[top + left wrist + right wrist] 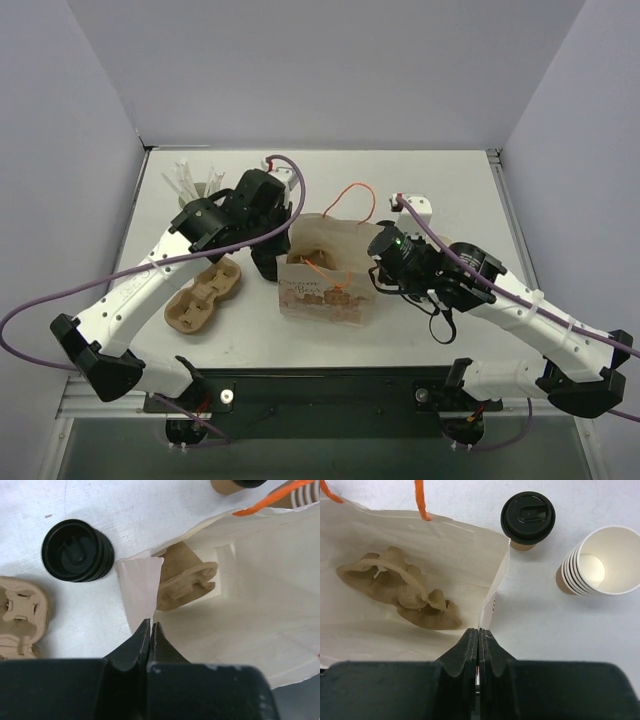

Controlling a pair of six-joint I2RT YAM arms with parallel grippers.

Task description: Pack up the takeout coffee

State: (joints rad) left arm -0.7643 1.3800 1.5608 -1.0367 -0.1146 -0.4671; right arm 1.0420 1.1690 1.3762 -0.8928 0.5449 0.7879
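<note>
- Got a white paper bag (320, 290) standing open mid-counter (460, 175), orange handles up top, some brown print on the near face.
- Seeing the left claw (150, 626) squeezed together on the bag's rim at its left end, paper pinched right at the tips.
- Same deal with the right claw (479, 632): pressed together on the rim at the opposite end, mouth of the bag spread between the two.
- Spot the coffee (527, 516) outside the bag, upright on the counter with its black lid on, just beside the bag wall close to the right claw's corner. Can't pick it out in the top view.
- Stack of lidless cups (594, 562) near the coffee but apart from it, on the side away from the bag.
- Down inside the bag: a brown pulp carrier (402, 592), sitting kinda tilted against the bottom.
- Spare carrier (205, 295) lying flat on the counter left of the bag, next to the left arm.
- Stack of black lids (77, 550) on the counter just off the bag's left end, near the spare carrier, not touching it.
- Some clear plastic bits (195, 180) at the back left of the counter, can't tell what they are.
</note>
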